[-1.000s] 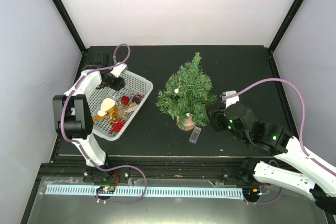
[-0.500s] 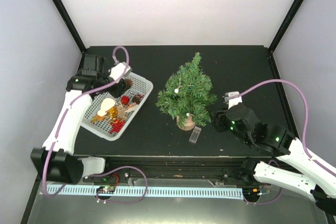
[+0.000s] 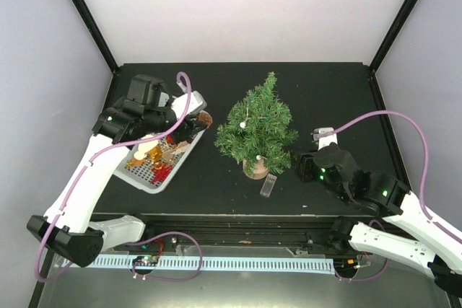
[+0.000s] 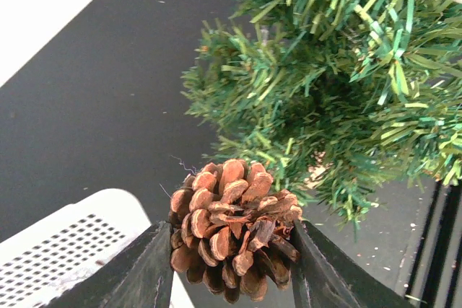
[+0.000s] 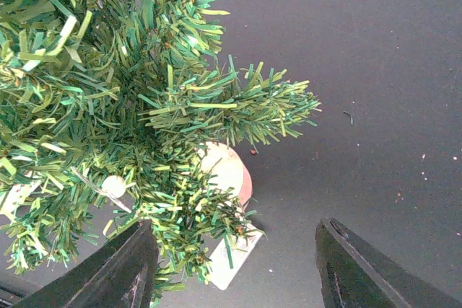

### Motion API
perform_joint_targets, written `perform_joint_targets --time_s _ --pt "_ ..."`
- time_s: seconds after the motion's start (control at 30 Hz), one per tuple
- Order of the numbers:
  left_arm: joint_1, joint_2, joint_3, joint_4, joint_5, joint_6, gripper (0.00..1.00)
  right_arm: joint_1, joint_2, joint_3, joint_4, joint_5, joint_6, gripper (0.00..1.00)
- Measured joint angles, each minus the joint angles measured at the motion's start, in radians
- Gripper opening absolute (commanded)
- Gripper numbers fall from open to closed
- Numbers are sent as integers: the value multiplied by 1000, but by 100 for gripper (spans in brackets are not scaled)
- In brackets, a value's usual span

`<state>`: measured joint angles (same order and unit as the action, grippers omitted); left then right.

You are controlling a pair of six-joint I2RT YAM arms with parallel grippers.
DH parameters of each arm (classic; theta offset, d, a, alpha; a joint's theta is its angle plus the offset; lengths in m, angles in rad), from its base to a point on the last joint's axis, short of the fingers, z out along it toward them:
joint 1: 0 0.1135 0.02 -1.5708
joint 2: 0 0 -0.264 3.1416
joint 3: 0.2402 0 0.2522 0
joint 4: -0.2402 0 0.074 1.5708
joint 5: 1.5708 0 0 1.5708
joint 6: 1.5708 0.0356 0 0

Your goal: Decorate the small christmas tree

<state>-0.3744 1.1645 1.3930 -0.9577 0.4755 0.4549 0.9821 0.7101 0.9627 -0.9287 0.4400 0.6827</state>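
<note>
The small christmas tree (image 3: 258,124) stands mid-table on its round wooden base (image 3: 255,169), with a white ball ornament (image 3: 243,125) hanging on it. My left gripper (image 3: 196,123) is shut on a brown pine cone (image 3: 205,117) and holds it in the air just left of the tree, over the basket's right end. In the left wrist view the pine cone (image 4: 231,229) is wedged between both fingers, with the tree's branches (image 4: 325,84) close ahead. My right gripper (image 3: 299,165) stands open beside the tree's lower right, and nothing solid sits between its fingers (image 5: 126,272); lower branches (image 5: 108,106) brush the left one.
A white perforated basket (image 3: 155,182) at the left holds several ornaments in red, gold and cream. A small clear tag (image 3: 268,185) lies on the black table in front of the tree base. Black frame posts rise at the table's back corners.
The left arm has lifted the pine cone out of the basket and carried it right, toward the tree. The right gripper has drawn back slightly from the tree.
</note>
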Motion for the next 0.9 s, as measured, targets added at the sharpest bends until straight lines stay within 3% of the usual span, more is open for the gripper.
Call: perform_joint_targets --time_s 0.5,0.9 --pt "-40 73 58 -20 143 -32 44 0 16 0 -6 3 4 61" --pt "-48 82 58 -21 167 -51 43 0 17 0 -6 3 4 61"
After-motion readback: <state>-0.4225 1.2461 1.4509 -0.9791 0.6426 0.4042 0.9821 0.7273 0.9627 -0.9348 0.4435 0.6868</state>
